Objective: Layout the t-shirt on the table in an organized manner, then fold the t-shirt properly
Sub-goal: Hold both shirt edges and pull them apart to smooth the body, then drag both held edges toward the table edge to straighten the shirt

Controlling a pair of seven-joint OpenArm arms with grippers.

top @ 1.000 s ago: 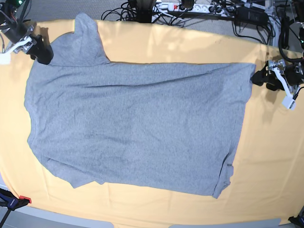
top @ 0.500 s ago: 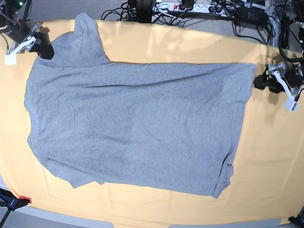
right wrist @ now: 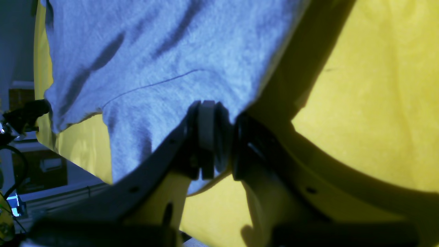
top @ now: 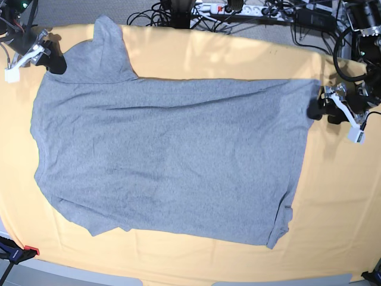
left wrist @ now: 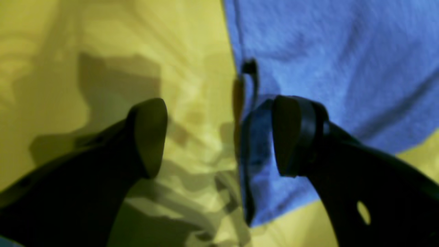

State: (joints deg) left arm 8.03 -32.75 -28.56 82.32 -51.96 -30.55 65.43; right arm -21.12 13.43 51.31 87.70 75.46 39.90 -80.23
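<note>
Lying spread across the middle of the table (top: 196, 53), the shirt (top: 172, 155) shows its plain grey side up, with no lettering visible. One sleeve points toward the far edge of the table at the base view's upper left; the shirt's straight edge runs down the right side of that view, and a small fold shows at its lower right corner.

Right gripper (top: 55, 61): at the shirt's upper left corner in the base view, beside the sleeve. In the right wrist view the gripper (right wrist: 223, 144) has its jaws drawn close together with a fold of shirt (right wrist: 164, 61) cloth between them; the cloth drapes over one finger (right wrist: 205, 137). The yellow table (right wrist: 370, 103) lies bare beside it.

Left gripper (top: 318, 109): at the shirt's upper right corner in the base view, at the cloth's edge. In the left wrist view the gripper (left wrist: 219, 137) stands wide open. One finger (left wrist: 147, 137) is over bare table (left wrist: 103, 41); the other finger (left wrist: 295, 137) is over the shirt (left wrist: 343, 51), whose dark-seamed edge runs between the two. Nothing is gripped; whether the fingers touch the cloth cannot be told.

Cables (top: 250, 12) and a power strip (top: 208, 7) lie on the floor beyond the table's far edge.
</note>
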